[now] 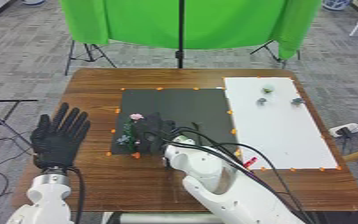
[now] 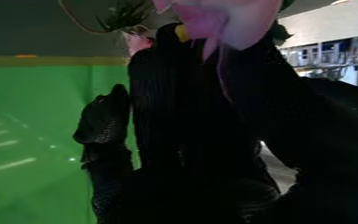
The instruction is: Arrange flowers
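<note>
In the head view, my right hand is over the left part of the black mat, right beside a pink flower. Below that flower, green leaves and a pale blue flower lie along the mat's left side. Large pink petals overlap the upper end of my right hand in the right wrist view; whether they are gripped is hidden. A small green tuft stands farther off there. My left hand is held up over the table's left side, open with straight fingers.
Three small items, one whitish green and two grey, stand on the white board at the right. A small dark green piece lies on the mat near my right wrist. Black cables run along my right arm. Orange markers edge both areas.
</note>
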Tool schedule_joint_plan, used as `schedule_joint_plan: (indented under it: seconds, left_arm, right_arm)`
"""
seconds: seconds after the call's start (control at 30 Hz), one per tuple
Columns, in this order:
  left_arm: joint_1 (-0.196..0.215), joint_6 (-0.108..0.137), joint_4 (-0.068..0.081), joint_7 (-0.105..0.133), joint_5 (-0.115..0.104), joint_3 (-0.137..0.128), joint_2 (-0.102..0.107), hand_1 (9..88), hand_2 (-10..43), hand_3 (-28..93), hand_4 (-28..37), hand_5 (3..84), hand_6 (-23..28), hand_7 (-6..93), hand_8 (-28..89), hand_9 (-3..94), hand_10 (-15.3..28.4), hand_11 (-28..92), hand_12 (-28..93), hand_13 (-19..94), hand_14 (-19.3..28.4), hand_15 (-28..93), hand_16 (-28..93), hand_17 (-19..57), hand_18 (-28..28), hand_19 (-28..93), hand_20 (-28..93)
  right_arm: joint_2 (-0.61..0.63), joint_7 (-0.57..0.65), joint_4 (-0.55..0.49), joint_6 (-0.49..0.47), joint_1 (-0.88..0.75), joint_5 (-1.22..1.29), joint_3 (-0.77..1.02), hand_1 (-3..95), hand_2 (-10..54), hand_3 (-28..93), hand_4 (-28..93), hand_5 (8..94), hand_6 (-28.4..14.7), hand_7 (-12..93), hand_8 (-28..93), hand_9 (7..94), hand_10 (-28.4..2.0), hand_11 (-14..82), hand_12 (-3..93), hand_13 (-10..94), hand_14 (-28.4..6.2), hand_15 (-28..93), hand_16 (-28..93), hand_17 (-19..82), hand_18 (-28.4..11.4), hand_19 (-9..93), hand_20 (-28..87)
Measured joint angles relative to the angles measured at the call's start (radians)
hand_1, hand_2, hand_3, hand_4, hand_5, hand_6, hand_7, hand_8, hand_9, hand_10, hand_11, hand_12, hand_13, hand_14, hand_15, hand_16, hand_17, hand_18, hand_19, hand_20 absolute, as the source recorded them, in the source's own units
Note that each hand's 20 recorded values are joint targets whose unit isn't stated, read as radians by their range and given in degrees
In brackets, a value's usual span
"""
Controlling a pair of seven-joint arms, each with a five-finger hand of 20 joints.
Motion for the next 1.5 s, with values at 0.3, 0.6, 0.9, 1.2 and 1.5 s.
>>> schedule_joint_plan:
  seconds: [0.3,0.6,0.9,1.2,1.5]
  left_arm:
    - [0.007,0.0,-0.002,0.0,0.0,-0.004,-0.005,25.8,9.3,77,-28.3,36.2,8.8,8.1,-9,30.3,15.7,12,9,22,15.6,21,-3,-7.9,12.5,25,9]
    - [0.008,-0.002,-0.001,-0.008,0.002,-0.007,-0.017,26.1,9.1,77,-28.3,36.5,9.1,8.4,-9,30.1,15.8,13,9,21,15.8,22,-4,-8.4,12.6,25,9]
    - [0.04,-0.004,-0.023,0.013,0.0,-0.018,-0.017,25.6,9.6,77,-28.3,36.6,9.2,8.3,-9,30.1,15.8,13,9,21,15.6,22,-4,-8.6,12.8,26,9]
    - [0.065,-0.003,-0.031,0.029,-0.008,-0.035,-0.021,25.1,10.2,77,-28.3,36.7,9.2,8.4,-9,30.2,15.6,13,8,21,15.4,22,-4,-8.5,12.8,26,9]
    - [0.062,-0.004,-0.03,0.026,-0.014,-0.031,-0.023,25.1,10.3,77,-28.3,35.0,8.6,8.6,-9,29.8,15.6,13,8,21,15.5,22,-4,-8.5,12.7,26,9]
  right_arm:
    - [0.002,0.05,-0.05,0.019,-0.021,0.054,0.018,41.4,-9.5,86,-28,52.7,-2.4,20,-14,60.6,-15.3,46.4,27.2,54,-14.7,75,27,27,-24.3,88,51]
    - [0.009,0.141,-0.139,0.019,-0.069,0.151,0.119,39.7,-9.5,82,-28,51.8,-4.5,18,-13,56.2,-18.0,36.5,21.0,48,-16.1,68,21,27,-24.7,88,50]
    - [0.115,0.312,-0.173,0.079,-0.113,0.203,0.364,39.5,-9.5,83,-28,49.3,-5.2,18,-14,48.4,-19.0,19.5,16.2,41,-16.2,52,12,25,-23.9,84,46]
    - [0.278,0.449,-0.051,0.138,-0.141,0.247,0.584,42.1,-9.5,85,-28,48.2,-4.3,18,-14,46.3,-17.1,14.3,14.8,38,-16.4,39,12,21,-23.3,74,39]
    - [0.314,0.398,0.007,0.061,-0.142,0.255,0.59,43.5,-9.5,86,-28,46.4,-2.7,19,-15,44.4,-14.4,12.3,13.9,40,-14.8,36,13,21,-22.7,74,37]
